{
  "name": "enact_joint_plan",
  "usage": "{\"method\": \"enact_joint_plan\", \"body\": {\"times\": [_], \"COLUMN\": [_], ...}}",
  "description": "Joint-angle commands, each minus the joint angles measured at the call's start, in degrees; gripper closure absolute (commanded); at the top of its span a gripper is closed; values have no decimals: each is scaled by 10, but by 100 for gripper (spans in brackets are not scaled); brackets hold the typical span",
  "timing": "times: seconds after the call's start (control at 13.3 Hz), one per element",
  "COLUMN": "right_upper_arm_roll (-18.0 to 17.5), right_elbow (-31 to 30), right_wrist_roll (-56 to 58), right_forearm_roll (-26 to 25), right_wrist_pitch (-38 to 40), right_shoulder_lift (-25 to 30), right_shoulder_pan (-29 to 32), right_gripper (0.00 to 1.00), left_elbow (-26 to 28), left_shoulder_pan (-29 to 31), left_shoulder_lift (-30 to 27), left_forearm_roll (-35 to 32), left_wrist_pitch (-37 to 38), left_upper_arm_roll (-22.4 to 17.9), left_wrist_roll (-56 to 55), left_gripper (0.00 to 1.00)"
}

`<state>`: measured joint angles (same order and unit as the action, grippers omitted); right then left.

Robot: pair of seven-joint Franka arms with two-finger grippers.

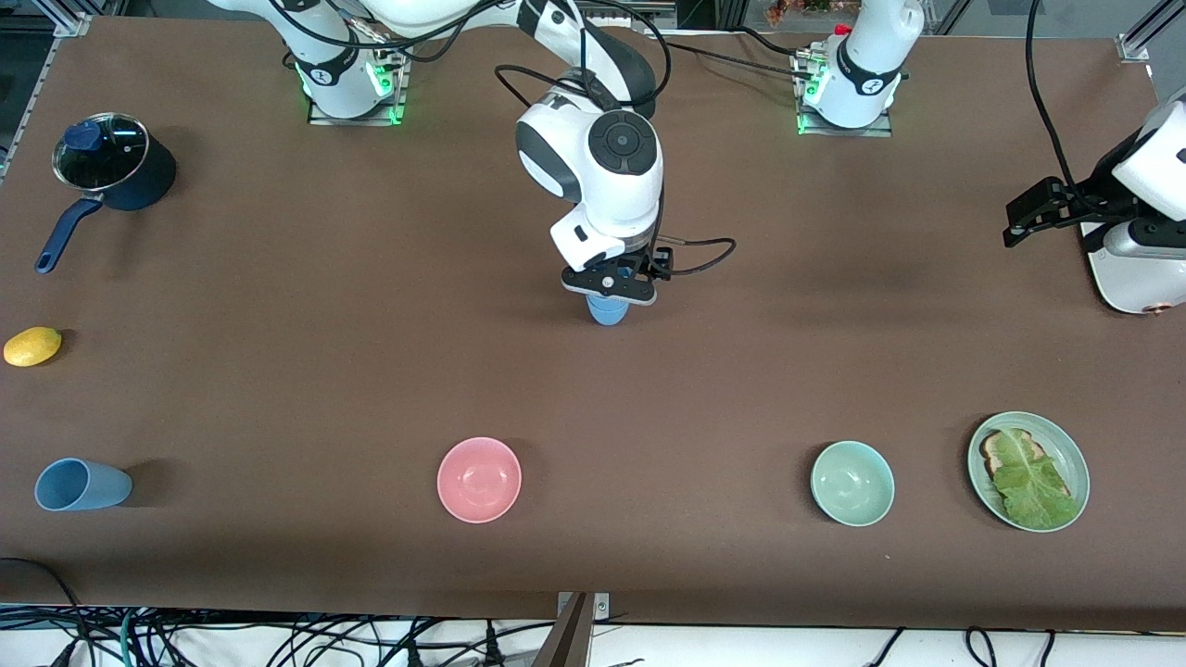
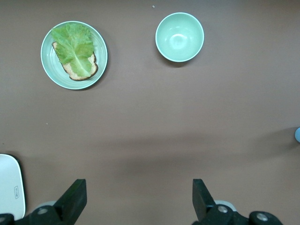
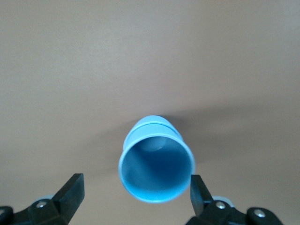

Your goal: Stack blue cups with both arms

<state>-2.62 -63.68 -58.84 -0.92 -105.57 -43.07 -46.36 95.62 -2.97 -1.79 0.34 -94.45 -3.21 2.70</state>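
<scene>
Blue cups (image 3: 157,164) stacked between right gripper's (image 3: 136,197) wide-open jaws.

Both arms are glossy white with rounded segments, black bands and black joint discs. The right arm (image 1: 593,157), upper centre of the frame, carries a round black disc on its wrist, black cables looping beside it, and a black tool (image 1: 609,285). Green lights glow at both bases. The left arm's (image 1: 1144,199) black tool (image 2: 138,201) shows two dark wedge-shaped fingers (image 2: 75,197) with silver screws.
</scene>
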Motion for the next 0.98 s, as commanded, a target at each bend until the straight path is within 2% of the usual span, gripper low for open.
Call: {"method": "enact_joint_plan", "body": {"times": [0.0, 0.23, 0.53, 0.75, 0.9], "right_upper_arm_roll": [3, 3, 40, 45, 87], "right_elbow": [30, 28, 26, 26, 17], "right_wrist_roll": [63, 129, 215, 299, 346], "right_forearm_roll": [-5, 0, 1, 2, 2], "right_wrist_pitch": [60, 83, 125, 141, 153], "right_shoulder_lift": [26, 45, 45, 45, 57], "right_shoulder_pan": [21, 63, 95, 144, 145], "right_gripper": [0, 0, 0, 0, 0], "left_elbow": [-20, -20, -20, -20, -20], "left_shoulder_pan": [6, 5, 2, -1, -1], "left_shoulder_lift": [2, 3, 3, 3, 3], "left_forearm_roll": [14, 14, 14, 14, 14], "left_wrist_pitch": [19, 19, 24, 30, 30], "left_upper_arm_roll": [4, 3, 4, 4, 14], "left_wrist_roll": [1, -2, -2, -2, -4], "left_gripper": [1, 1, 1, 1, 1]}}
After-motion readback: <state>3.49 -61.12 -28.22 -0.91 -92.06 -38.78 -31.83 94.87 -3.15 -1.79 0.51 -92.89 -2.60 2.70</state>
